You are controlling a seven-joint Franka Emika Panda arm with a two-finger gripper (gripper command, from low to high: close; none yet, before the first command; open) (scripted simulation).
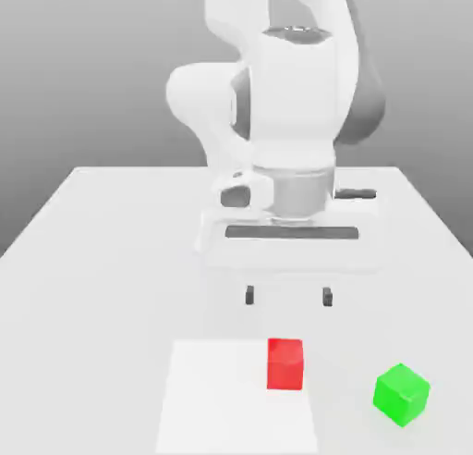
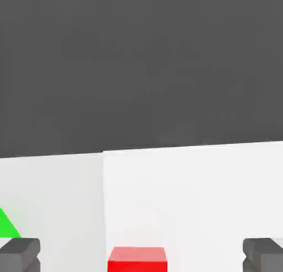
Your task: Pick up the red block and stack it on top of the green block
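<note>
The red block (image 1: 285, 363) rests on the white table (image 1: 111, 259), near its front edge. To the exterior view's right of it, a little nearer the front, lies the green block (image 1: 402, 393), apart from the red one. My gripper (image 1: 288, 296) hangs open above the table, just behind the red block, with nothing between its dark fingertips (image 1: 249, 296). In the hand view the red block (image 2: 137, 259) lies between the two spread fingertips (image 2: 19, 253), and a corner of the green block (image 2: 8, 225) shows beside one of them.
A paler square patch (image 1: 212, 398) marks the table under the red block. The arm's white body (image 1: 277, 102) rises behind the gripper. Bare tabletop stretches to both sides.
</note>
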